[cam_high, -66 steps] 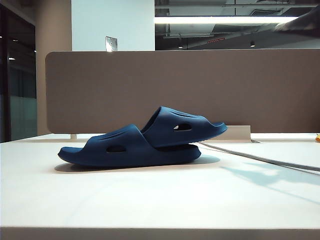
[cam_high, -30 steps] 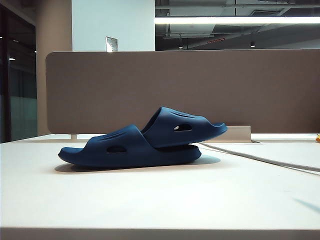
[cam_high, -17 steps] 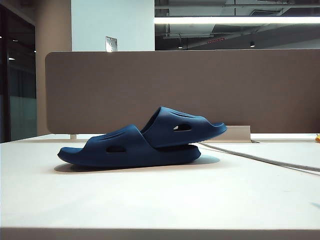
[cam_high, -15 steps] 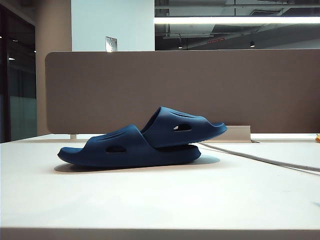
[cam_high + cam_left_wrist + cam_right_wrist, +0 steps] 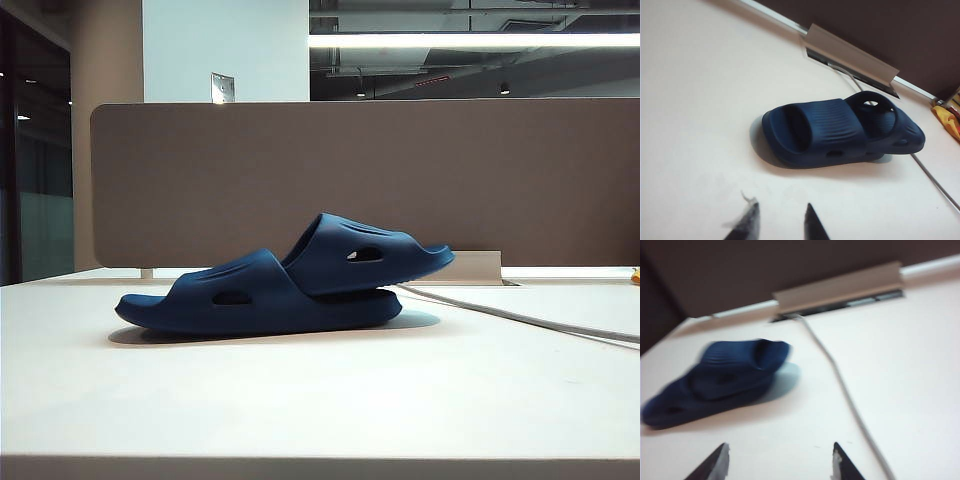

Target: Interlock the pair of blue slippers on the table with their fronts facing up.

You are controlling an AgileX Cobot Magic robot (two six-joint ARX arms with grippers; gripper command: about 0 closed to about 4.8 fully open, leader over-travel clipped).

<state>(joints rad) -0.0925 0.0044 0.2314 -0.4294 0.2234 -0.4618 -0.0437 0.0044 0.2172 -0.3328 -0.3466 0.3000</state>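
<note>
My left gripper (image 5: 780,225) and right gripper (image 5: 777,460) hang spread, empty, well short of the pair of blue slippers (image 5: 285,280); a stray return could knock them apart.

Slippers (image 5: 280,285): you've got two, navy, nested into each other.
Table (image 5: 320,410): one, cream.
Divider panel (image 5: 400,180): one, brown, along the far edge.
Cable (image 5: 520,318): one, grey, trailing off past the slippers.
Grippers: two; left gripper (image 5: 778,220) and right gripper (image 5: 777,459), you only see their fingertips, with a gap between each pair.
</note>
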